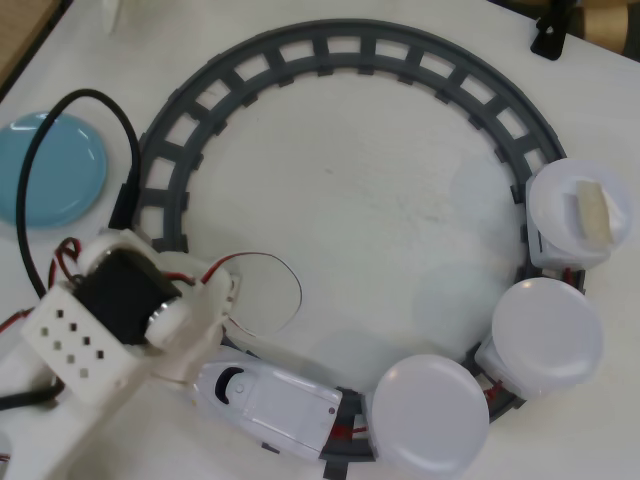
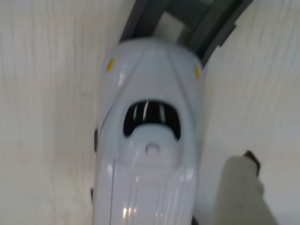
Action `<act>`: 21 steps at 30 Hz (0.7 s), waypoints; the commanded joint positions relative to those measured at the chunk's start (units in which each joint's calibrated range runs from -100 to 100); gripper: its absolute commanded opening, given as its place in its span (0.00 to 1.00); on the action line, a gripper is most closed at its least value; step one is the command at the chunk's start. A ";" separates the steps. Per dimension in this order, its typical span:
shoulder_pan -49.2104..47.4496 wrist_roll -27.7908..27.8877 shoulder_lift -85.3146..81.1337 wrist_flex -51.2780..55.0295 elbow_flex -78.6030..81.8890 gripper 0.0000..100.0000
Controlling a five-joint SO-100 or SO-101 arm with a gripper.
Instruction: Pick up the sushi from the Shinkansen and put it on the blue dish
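Note:
The white Shinkansen [image 1: 270,400] stands on the grey track [image 1: 340,50] at the bottom of the overhead view, pulling three cars with round white plates. The cream sushi [image 1: 592,210] lies on the last plate [image 1: 560,235] at the right. The blue dish [image 1: 50,165] sits at the left edge. My gripper [image 1: 185,335] hangs over the train's nose, far from the sushi. In the wrist view the train's nose and black windshield [image 2: 150,140] fill the middle, and one finger [image 2: 241,187] shows at the lower right. The other finger is out of view.
The other two white plates [image 1: 548,335] [image 1: 430,415] carry nothing. A black cable [image 1: 60,130] loops over the track's left side next to the blue dish. A black stand [image 1: 555,35] is at the top right. The table's left edge shows at the top left.

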 commanded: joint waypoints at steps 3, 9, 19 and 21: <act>6.94 9.12 -1.05 1.08 -3.10 0.28; 13.54 17.96 -0.22 0.91 -3.10 0.28; 21.73 24.50 -0.14 -8.26 -2.29 0.28; 23.22 24.92 -0.14 -10.64 -2.20 0.28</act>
